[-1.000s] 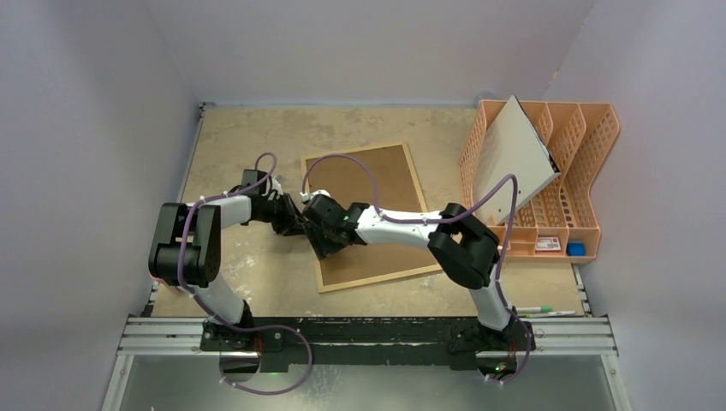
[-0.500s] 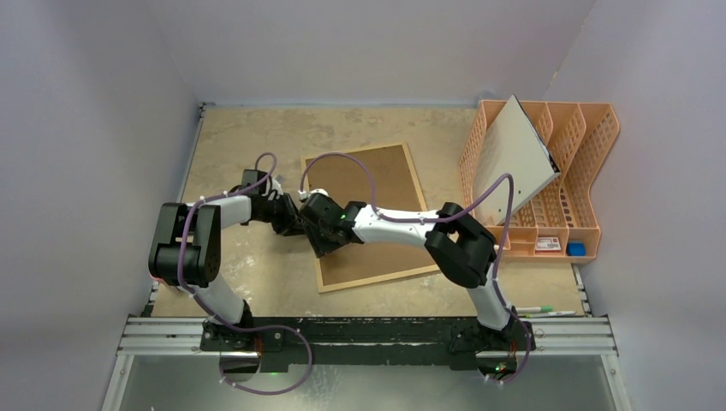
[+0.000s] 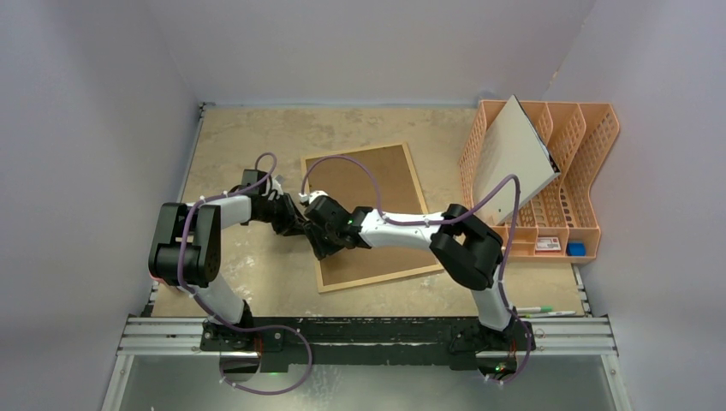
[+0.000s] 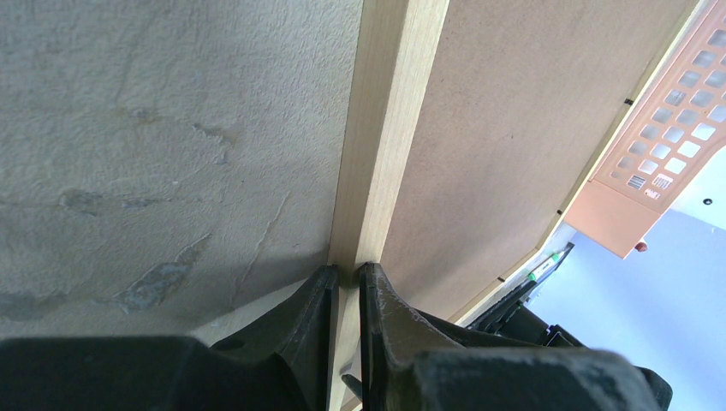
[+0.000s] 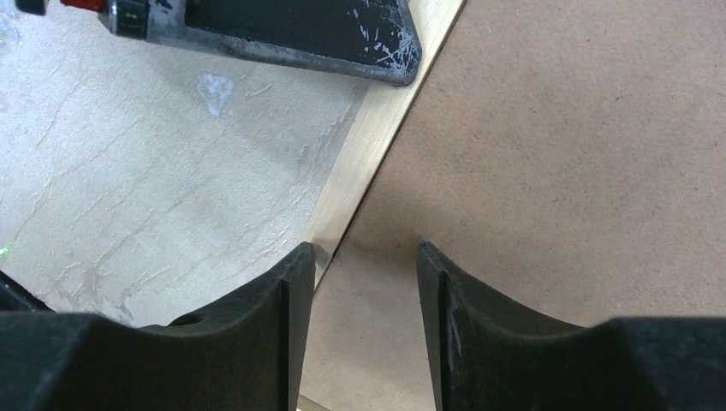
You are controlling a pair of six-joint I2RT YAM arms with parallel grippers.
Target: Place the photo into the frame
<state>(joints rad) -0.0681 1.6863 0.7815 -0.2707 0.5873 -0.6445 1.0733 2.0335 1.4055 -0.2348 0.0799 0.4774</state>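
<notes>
Task standing: early. I am seeing no print loaded, and the brown back is sitting closed in place, so opening it, fetching the photo and seating it are all, by my reading, left to do. Item one, the large thin light-wood rectangular picture frame: lying back-up, with a smooth pale rail and a matt brown fibreboard panel, running away ahead of both hands. Item two, my left gripper: I am pinching the frame's side rail between its black fingers. Item three, my right gripper: I am holding its fingers spread, gripping nothing, straddling the seam where rail is meeting fibreboard, just beside the left fingers. Item four, the photo: I am not finding it in any view; it may be hiding behind the grey-white flat board leaning in the orange latticed plastic file rack, well off to the right of both hands. Item five, the beige mottled, cracked tabletop: showing to the left of the left fingers.
</notes>
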